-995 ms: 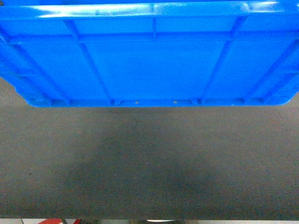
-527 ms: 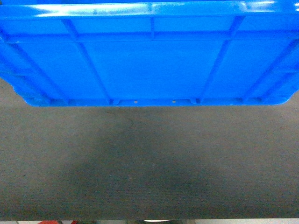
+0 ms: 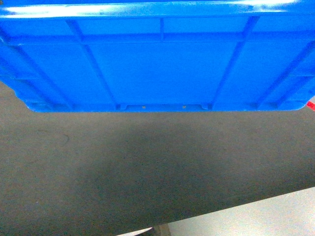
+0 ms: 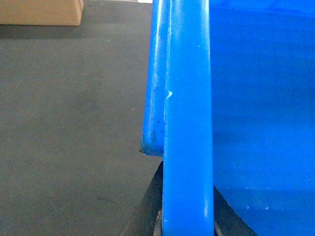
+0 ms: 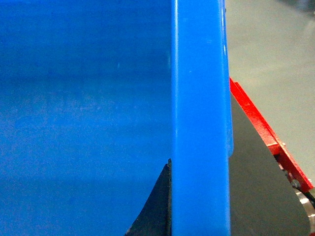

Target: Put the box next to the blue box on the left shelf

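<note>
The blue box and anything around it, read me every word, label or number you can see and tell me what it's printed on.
None can be read in any view.
The box: plain blue ribbed wall, with only two small pale dots at the bottom edge, no lettering.
Left gripper and right gripper: shut on the box rim, no markings showing.
Dark floor mat, red frame, tan block: no text.

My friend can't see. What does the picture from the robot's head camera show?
A big blue box fills the top half, its ribbed side facing the camera. Below it lies dark grey carpet, with pale floor at the bottom right corner.
</note>
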